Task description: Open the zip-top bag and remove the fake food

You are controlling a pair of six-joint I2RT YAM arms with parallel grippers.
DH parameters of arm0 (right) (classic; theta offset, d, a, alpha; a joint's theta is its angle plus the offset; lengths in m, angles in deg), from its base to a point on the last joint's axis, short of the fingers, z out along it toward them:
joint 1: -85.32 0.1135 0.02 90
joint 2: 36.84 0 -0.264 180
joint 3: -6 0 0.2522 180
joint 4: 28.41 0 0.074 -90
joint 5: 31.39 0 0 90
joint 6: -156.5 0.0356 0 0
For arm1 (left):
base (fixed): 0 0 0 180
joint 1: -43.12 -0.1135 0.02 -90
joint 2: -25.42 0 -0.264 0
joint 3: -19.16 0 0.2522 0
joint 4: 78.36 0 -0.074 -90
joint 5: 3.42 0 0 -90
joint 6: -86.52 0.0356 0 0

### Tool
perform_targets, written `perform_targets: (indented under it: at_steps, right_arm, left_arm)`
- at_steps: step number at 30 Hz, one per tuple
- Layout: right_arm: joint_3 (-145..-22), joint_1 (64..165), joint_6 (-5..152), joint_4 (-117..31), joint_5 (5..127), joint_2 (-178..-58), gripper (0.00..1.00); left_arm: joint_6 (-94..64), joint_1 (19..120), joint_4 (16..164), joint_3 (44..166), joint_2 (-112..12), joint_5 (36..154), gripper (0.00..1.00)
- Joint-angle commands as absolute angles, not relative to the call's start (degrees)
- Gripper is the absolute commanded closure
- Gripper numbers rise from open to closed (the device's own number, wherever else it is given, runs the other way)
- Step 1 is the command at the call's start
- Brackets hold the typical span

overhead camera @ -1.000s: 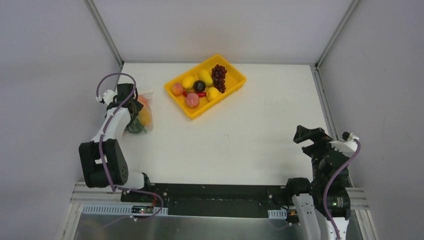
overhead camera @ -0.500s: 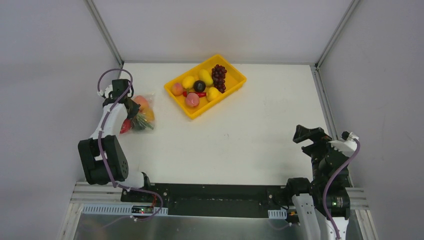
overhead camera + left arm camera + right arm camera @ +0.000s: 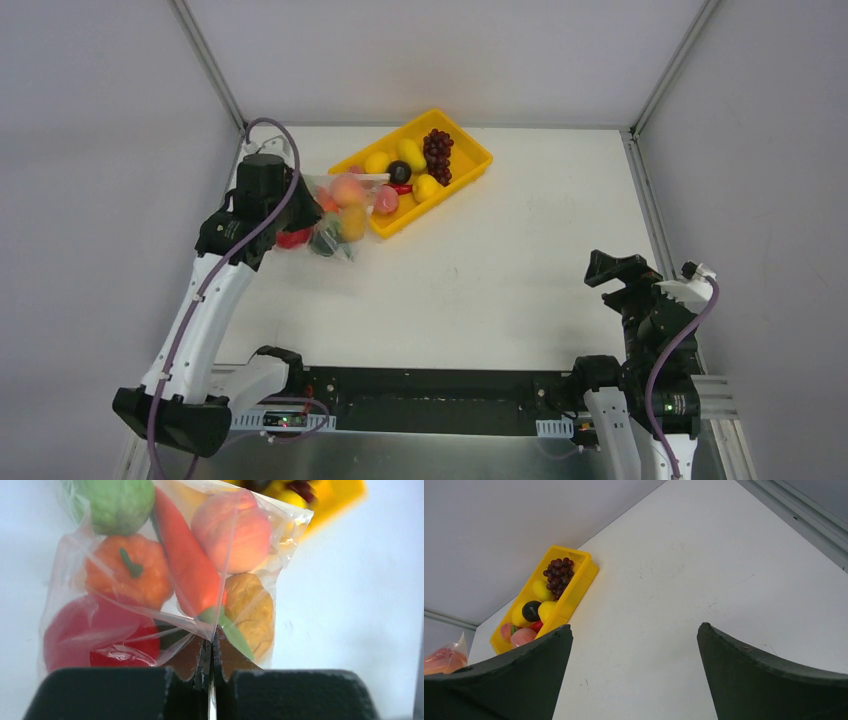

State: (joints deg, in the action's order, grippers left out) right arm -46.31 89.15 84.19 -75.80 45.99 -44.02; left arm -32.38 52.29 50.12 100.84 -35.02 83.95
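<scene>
The clear zip-top bag (image 3: 338, 212) hangs in the air just left of the yellow tray, held by my left gripper (image 3: 300, 210). In the left wrist view that gripper (image 3: 210, 655) is shut, pinching the bag's (image 3: 75, 555) plastic between its pads. Through the plastic I see the fake food: a green apple (image 3: 117, 502), an orange (image 3: 127, 572), a carrot (image 3: 187, 565), a peach (image 3: 231, 530), a red piece (image 3: 95, 640) and a yellow-orange fruit (image 3: 252, 610). The zip strip is not clearly visible. My right gripper (image 3: 622, 280) stays at the near right, open (image 3: 634, 627), with only bare table between its fingers.
A yellow tray (image 3: 480, 150) stands at the back centre with a purple grape bunch (image 3: 437, 155) and several other plastic fruits. The bag's edge overlaps the tray's left corner from above. Grey walls and metal rails bound the white table (image 3: 500, 260).
My left gripper closed on the bag, lifted it off the table at the far left and carried it right, toward the tray. The right arm has not moved.
</scene>
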Motion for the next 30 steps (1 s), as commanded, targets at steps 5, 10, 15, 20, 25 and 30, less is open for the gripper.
perform_targets:
  at_steps: [5, 10, 15, 20, 25, 30]
  right_arm:
    - [-46.15, 88.83, 83.11, -73.26, 47.11, -44.99, 0.0]
    - [-46.17, 88.83, 83.11, -73.24, 46.99, -44.94, 0.0]
    - [-46.02, 88.83, 82.98, -72.97, 47.82, -45.47, 0.0]
    - [-45.91, 88.83, 82.66, -72.71, 48.89, -46.21, 0.0]
    - [-45.81, 88.83, 81.91, -71.68, 53.19, -48.14, 0.0]
    - [-46.49, 88.83, 81.27, -70.82, 61.8, -53.99, 0.0]
  left_arm:
    - [-17.45, 74.79, 46.26, 109.0, -36.77, 98.49, 1.0]
    - [-3.72, 87.68, 44.95, 114.57, -45.04, 101.75, 1.0]
    - [8.62, 96.32, 47.7, 117.0, -55.92, 106.64, 1.0]
    - [17.26, 97.9, 47.93, 120.59, -66.73, 103.22, 0.98]
    - [16.22, 97.84, 52.89, 122.99, -71.64, 87.39, 0.68]
    - [7.09, 97.81, 59.15, 118.16, -64.89, 78.5, 0.5]
